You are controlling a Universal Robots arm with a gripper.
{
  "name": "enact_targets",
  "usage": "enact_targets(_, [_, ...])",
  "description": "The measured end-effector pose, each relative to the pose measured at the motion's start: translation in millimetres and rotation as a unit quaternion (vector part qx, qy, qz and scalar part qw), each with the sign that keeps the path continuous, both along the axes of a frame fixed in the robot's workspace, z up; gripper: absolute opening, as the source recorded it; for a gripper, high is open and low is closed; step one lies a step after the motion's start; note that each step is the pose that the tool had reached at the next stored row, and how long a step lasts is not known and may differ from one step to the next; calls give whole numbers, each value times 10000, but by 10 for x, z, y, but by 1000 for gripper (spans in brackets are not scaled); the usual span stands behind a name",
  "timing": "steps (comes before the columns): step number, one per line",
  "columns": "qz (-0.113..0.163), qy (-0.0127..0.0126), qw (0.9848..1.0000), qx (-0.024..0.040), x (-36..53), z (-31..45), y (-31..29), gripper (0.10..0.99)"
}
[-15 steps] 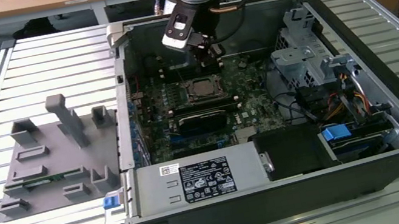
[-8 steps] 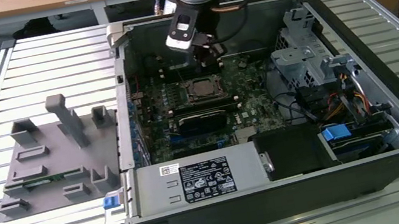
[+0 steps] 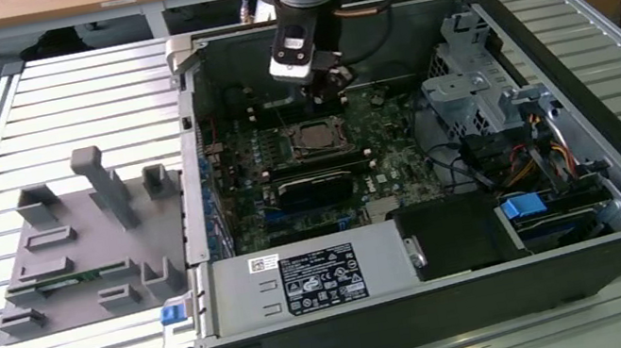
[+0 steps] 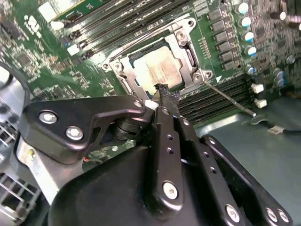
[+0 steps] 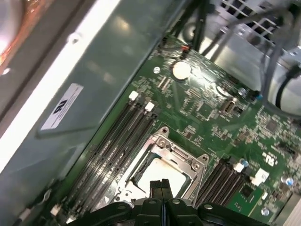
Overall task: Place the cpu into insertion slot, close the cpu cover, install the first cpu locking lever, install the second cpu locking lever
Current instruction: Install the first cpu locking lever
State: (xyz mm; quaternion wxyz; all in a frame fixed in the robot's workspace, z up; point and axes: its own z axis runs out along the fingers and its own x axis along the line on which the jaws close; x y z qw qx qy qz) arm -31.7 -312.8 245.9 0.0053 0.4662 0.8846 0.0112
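The cpu (image 4: 157, 70) shows its pale silver face inside the insertion slot (image 3: 315, 138) on the green board. The cpu cover (image 4: 186, 41), a silver frame, lies down around the cpu (image 5: 157, 173). A thin silver locking lever (image 4: 230, 100) sticks out from one socket corner over the memory slots. My gripper (image 4: 164, 90) hovers just above the socket's edge, shut, with nothing between its black fingers. In the first wrist view the gripper (image 5: 161, 184) sits over the cpu's near edge, beside the cover (image 5: 178, 153). The exterior view shows the gripper (image 3: 327, 85) just behind the socket.
Long black memory slots (image 5: 117, 141) flank the socket on both sides. The open computer case holds a power supply (image 3: 316, 278), a metal drive cage (image 3: 470, 98) and cables (image 3: 538, 158) at the exterior view's right. A grey fixture (image 3: 92, 241) stands on the slatted table outside the case.
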Motion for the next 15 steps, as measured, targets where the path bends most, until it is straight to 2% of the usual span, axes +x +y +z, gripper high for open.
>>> enact_targets(4, [359,0,9994,0,0,-4,0,106])
enact_targets(7, [637,0,9980,0,0,-6,0,106])
enact_targets(11, [996,0,9950,0,0,-8,0,106])
enact_targets(15, [1353,0,9908,1,0,-11,0,106])
